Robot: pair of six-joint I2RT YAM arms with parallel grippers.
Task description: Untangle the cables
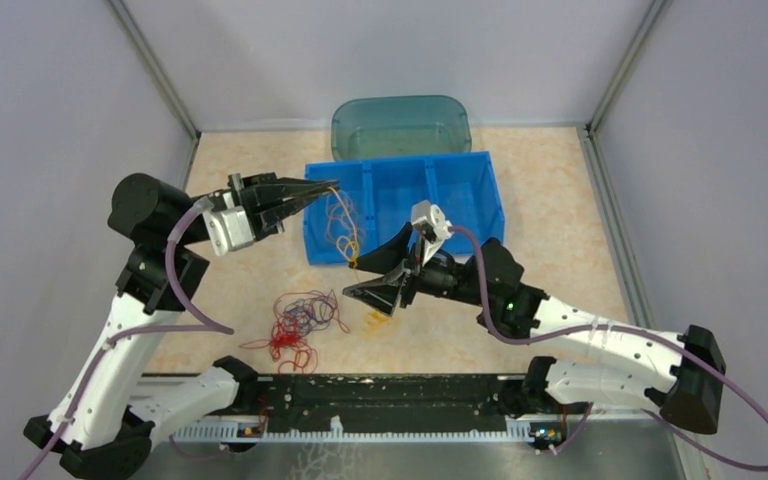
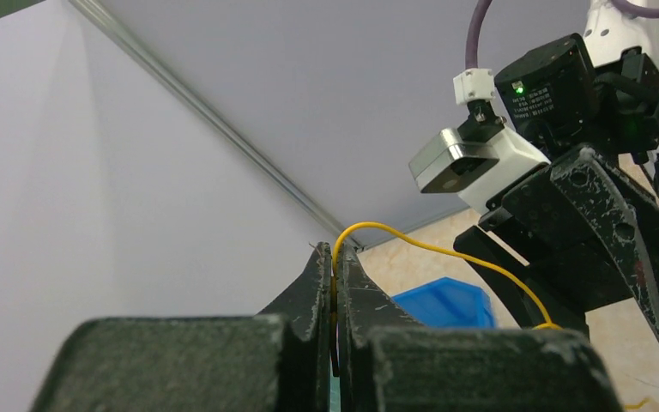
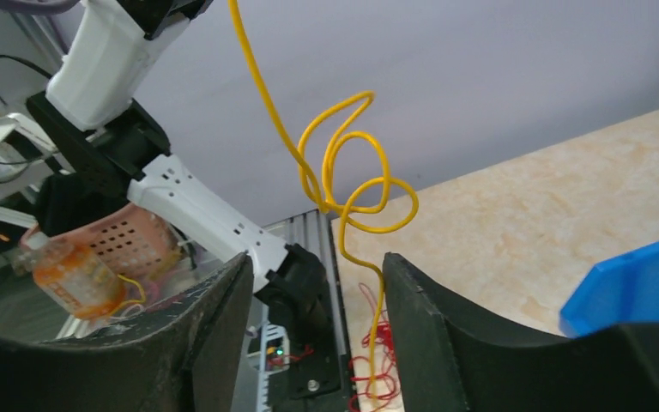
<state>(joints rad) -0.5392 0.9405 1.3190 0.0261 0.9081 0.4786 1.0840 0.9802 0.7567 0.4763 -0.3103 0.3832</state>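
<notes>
Over at the left gripper [image 2: 336, 262], the jaws are pinched shut on the yellow cable [image 3: 343, 206], which is hung in loose loops near the left end of the bin [image 1: 400, 163]. Lower down, the red-and-dark clump [image 1: 295, 322] is seen lying on the bench [image 1: 560, 200]. The strand is judged light, thin and springy, so likely to slip; a hold just above the knotted loops is advised. Around its lower run the jaws of the right gripper [image 3: 316, 266] are spread wide, with nothing held. Whether the tail is joined to the clump cannot be made out.
</notes>
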